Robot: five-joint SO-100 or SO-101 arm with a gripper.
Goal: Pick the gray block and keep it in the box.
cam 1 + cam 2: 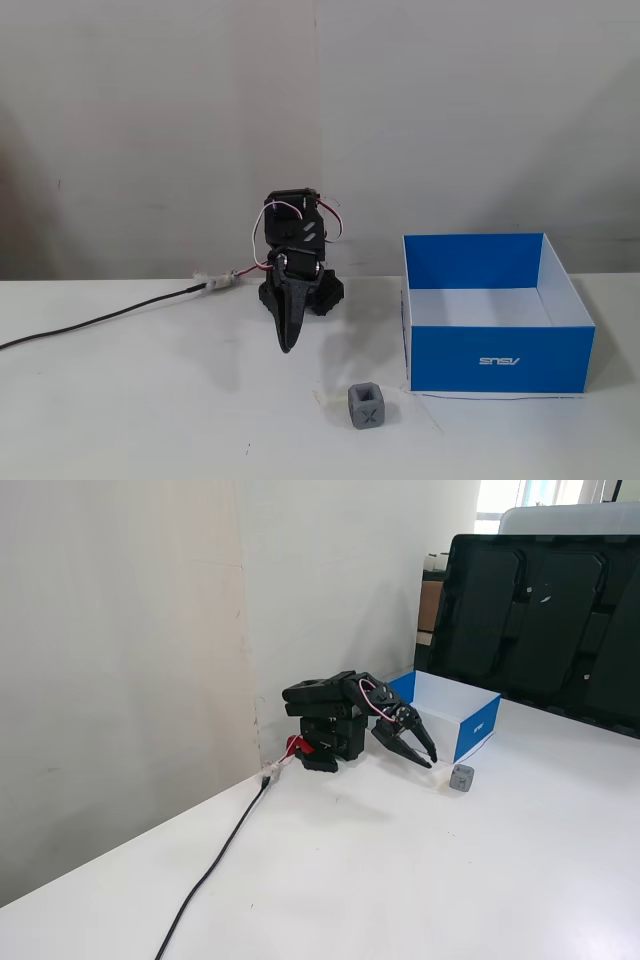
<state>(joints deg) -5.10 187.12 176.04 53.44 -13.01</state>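
Cable (95,320): lying along the white table (150,420) at the left of a fixed view, running up to the arm's base.

Gripper (287,345): hanging folded low in front of the arm (298,255), tips pointing down at the tabletop; in a fixed view (427,761) its two fingers are standing slightly spread, gripping nothing.

Gray block (367,406): sitting on the table, X-face toward the camera, clear of everything, and lying toward the camera and to the right of the fingertips; also showing (462,777) just past the tips, near the box's front corner.

Bearing for the reach: the gripper is needing to travel forward and a little right, then down; as a cube, the block is offering no long axis to align with.

Box (497,357): standing open at the right, apparently empty, just beside the block and farther right.
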